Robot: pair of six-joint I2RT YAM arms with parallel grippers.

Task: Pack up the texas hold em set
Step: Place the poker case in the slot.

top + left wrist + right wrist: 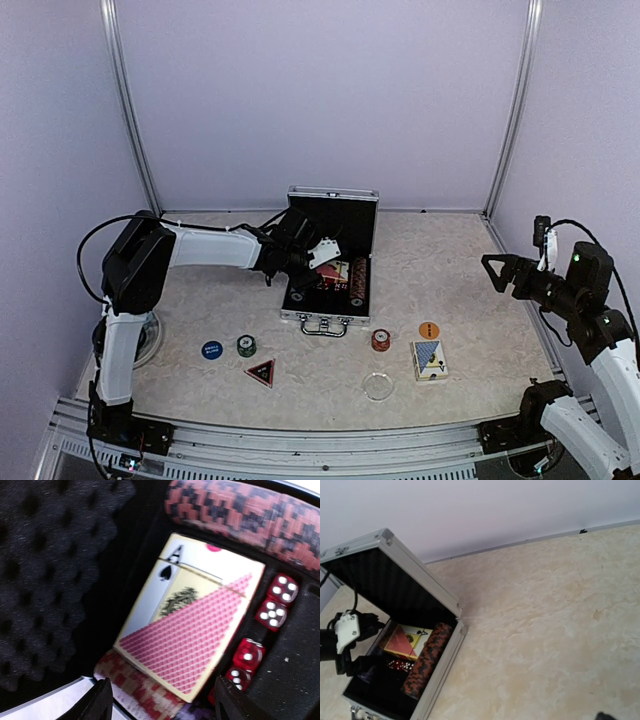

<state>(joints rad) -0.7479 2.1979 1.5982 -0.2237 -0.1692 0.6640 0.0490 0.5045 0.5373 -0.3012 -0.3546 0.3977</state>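
- The left tool point(165, 698) hangs inside the briefcase point(325, 318), fingers spread, gripping nothing, just above a card deck point(195, 630) lying askew in the case.
- A chip row point(240, 507) and red dice point(272, 612) flank that deck.
- On the table point(460, 260) before the open case lie a second deck point(429, 358), orange button point(429, 329), blue button point(211, 350), triangle marker point(260, 372) and two loose chips point(380, 340).
- The right tool point(497, 271), jaws wide and empty, hovers well apart at the right.

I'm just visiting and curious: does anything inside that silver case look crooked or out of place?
Yes: the card deck lies askew in the case, one end seemingly propped on a chip row rather than flat.
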